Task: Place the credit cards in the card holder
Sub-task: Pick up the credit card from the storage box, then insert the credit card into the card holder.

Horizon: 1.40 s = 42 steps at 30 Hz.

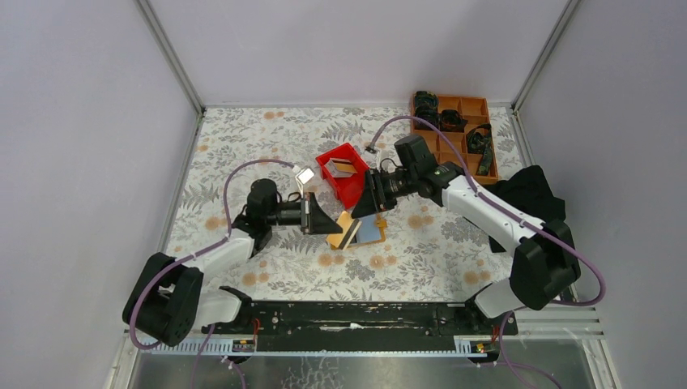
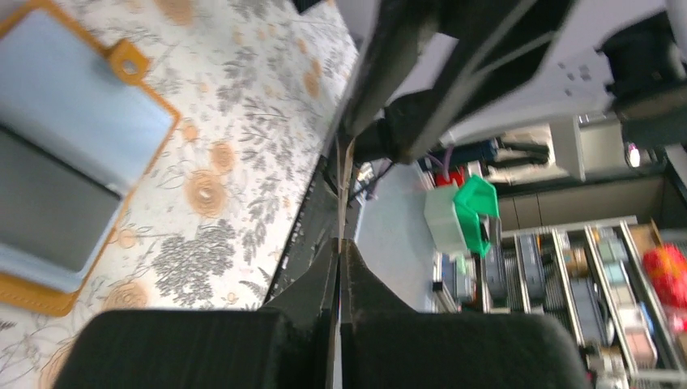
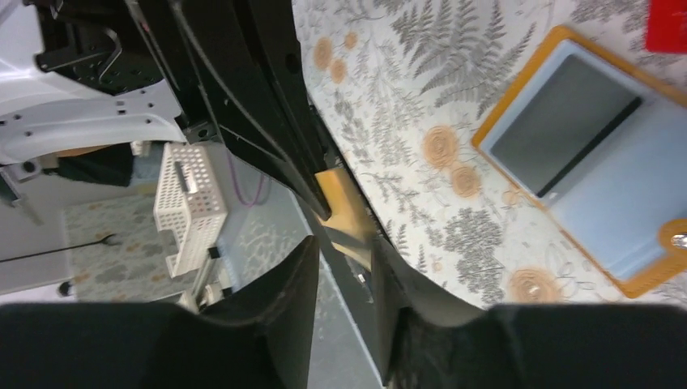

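Note:
The card holder [image 1: 359, 231] lies open on the floral table, tan-orange rimmed with a grey and a bluish panel; it also shows in the left wrist view [image 2: 65, 162] and the right wrist view [image 3: 591, 154]. Just above it the two grippers meet tip to tip. My left gripper [image 1: 322, 219] [image 2: 341, 243] is shut on a thin credit card [image 2: 346, 174], seen edge-on and sticking out past the fingertips. My right gripper [image 1: 375, 198] [image 3: 344, 243] is open, its fingers on either side of the tan end of that credit card [image 3: 344, 207] without pinching it.
A red bin [image 1: 342, 172] with something flat inside stands right behind the grippers. An orange-brown compartment tray [image 1: 454, 130] holding dark items sits at the back right. A black cloth [image 1: 531, 190] lies by the right arm.

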Tool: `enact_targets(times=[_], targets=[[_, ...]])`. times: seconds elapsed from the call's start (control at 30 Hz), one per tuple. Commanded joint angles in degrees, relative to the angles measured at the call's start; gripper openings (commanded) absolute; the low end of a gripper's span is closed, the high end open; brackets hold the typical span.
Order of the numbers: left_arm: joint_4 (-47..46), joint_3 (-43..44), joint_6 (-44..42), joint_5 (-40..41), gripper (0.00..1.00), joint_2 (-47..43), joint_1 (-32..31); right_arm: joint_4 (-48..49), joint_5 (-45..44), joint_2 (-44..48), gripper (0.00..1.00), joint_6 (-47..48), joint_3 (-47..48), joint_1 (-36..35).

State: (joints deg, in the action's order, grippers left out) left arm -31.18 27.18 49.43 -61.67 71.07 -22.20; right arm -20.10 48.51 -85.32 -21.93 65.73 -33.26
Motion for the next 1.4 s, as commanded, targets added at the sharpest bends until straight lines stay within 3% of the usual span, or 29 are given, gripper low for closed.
enact_targets(times=[0.0, 0.23, 0.4, 0.5, 0.63, 1.0, 1.37], targets=[[1.9, -3.5, 0.8, 14.8, 0.00, -1.1, -1.1, -0.7, -9.2, 4.0, 0.43, 1.0, 0.7, 0.3], [-3.5, -11.0, 8.8, 35.2, 0.00, -2.3, -5.0, -0.8, -27.1, 6.0, 0.46, 1.0, -3.0, 0.3], [-6.8, -11.7, 12.5, 46.0, 0.00, 0.8, -9.9, -3.0, -39.3, 4.4, 0.33, 1.1, -4.1, 0.2], [-8.3, -10.9, 14.3, 52.2, 0.00, 3.5, -13.1, -2.2, -43.1, 3.0, 0.19, 0.7, -5.1, 0.2], [-9.2, -8.3, 15.6, 56.9, 0.00, 8.2, -16.1, -1.3, -44.8, 0.0, 0.00, 0.6, -5.4, 0.2], [-7.4, -5.0, 18.9, 67.8, 0.00, 13.4, -20.2, 1.1, -45.4, -5.2, 0.00, 1.2, -4.8, -0.2], [-6.6, -4.1, 18.5, 68.9, 0.00, 15.9, -21.0, 2.8, -45.3, -7.8, 0.00, 0.9, -4.8, -2.3]])
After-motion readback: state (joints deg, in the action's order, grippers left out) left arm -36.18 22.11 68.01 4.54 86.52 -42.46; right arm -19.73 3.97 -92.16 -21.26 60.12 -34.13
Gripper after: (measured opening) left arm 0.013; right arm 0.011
